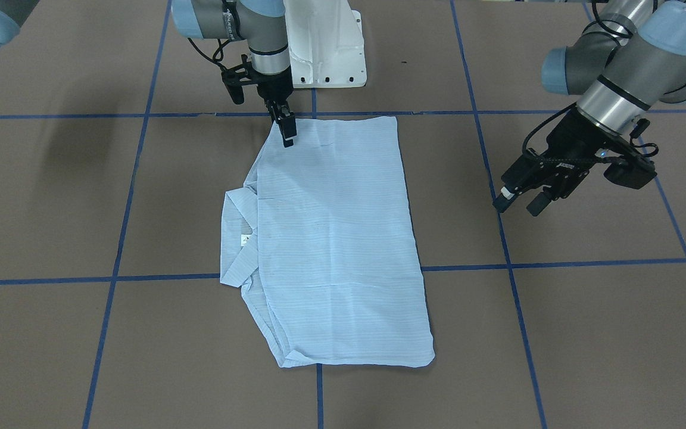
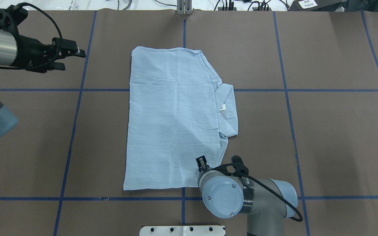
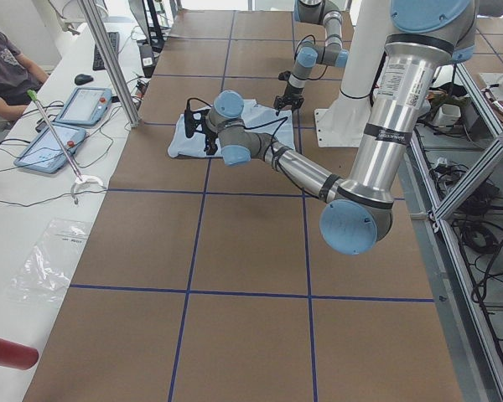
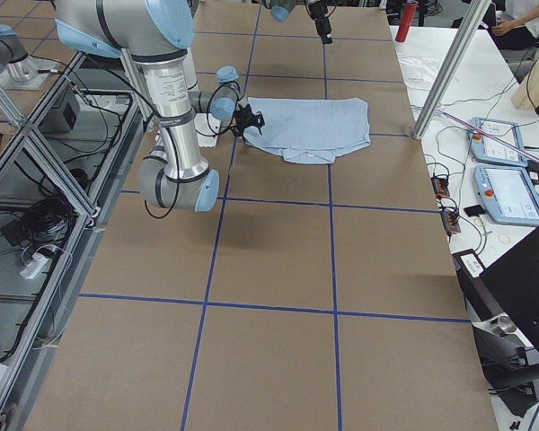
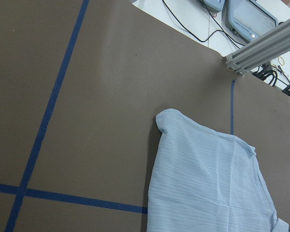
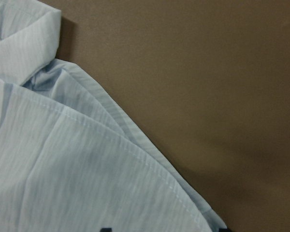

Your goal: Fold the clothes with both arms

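Observation:
The pale-blue striped shirt [image 1: 331,238] lies flat on the table, folded into a tall rectangle, also in the overhead view [image 2: 172,121]. Its collar [image 2: 228,111] with the white label [image 2: 222,107] sticks out on the robot's right. My right gripper [image 1: 286,134] hangs over the shirt's corner nearest the robot [image 2: 202,162]. Its wrist view shows the layered hem [image 6: 111,145] and two fingertips [image 6: 105,229] set apart, so it is open. My left gripper [image 1: 521,199] is open and empty above bare table, left of the shirt [image 2: 72,57].
The white pedestal base [image 1: 325,47] stands just behind the shirt. Blue tape lines [image 2: 77,98] grid the brown table. An aluminium post [image 5: 261,48] rises at the far edge. The operators' bench with tablets [image 3: 67,109] runs along the far side.

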Tool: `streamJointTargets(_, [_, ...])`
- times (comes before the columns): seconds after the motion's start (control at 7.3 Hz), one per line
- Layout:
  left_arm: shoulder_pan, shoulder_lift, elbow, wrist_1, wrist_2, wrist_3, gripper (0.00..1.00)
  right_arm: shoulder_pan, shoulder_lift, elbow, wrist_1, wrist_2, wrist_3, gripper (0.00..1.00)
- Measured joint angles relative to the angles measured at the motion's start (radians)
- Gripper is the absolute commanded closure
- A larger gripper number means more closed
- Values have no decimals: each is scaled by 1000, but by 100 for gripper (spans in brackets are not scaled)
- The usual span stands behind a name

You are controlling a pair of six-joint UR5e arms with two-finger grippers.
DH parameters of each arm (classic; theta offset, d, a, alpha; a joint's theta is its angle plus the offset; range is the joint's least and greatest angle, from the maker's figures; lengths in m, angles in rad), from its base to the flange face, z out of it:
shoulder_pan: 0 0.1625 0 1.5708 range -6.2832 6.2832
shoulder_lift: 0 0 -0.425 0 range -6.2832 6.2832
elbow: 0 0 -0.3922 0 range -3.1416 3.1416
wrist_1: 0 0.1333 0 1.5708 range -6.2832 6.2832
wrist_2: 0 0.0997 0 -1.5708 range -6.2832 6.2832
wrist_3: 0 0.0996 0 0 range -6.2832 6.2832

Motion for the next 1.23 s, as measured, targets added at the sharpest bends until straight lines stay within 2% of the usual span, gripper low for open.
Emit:
streamJointTargets(0.14, [0,1,-1,0,0,0,0,0,3,-1,0,0,-3,70])
streamJointTargets(0.27, [0,1,-3,0,0,-1,0,0,6,-1,0,0,-5,100])
streamJointTargets(1.23, [10,3,-20,0,-6,-33,0,0,8,11,-5,12,-16,100])
